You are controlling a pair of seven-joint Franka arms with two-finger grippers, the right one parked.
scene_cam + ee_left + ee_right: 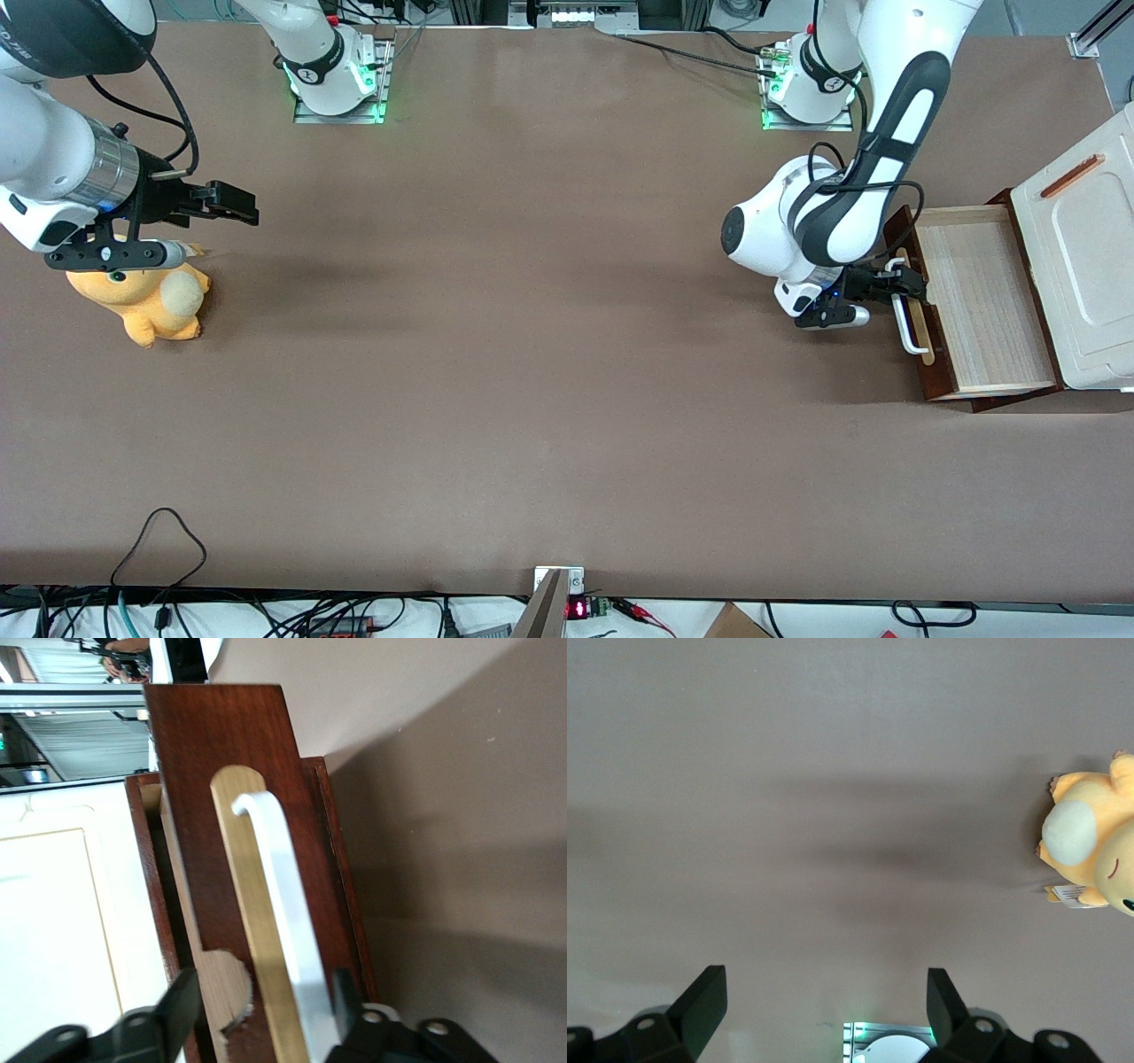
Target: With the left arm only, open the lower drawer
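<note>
Lower drawer (pixel 983 306) pulled out, tool (pixel 905 285) astride handle (pixel 908 328)

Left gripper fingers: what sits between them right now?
The white handle and pale strip of the lower drawer, seen in the wrist view; the gripper is open.

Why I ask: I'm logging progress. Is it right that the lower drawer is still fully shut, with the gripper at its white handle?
Not quite. The lower drawer is pulled out, its pale wood inside showing in the front view. The rest holds: the gripper is at the white handle, with a finger on either side of it in the left wrist view.
</note>
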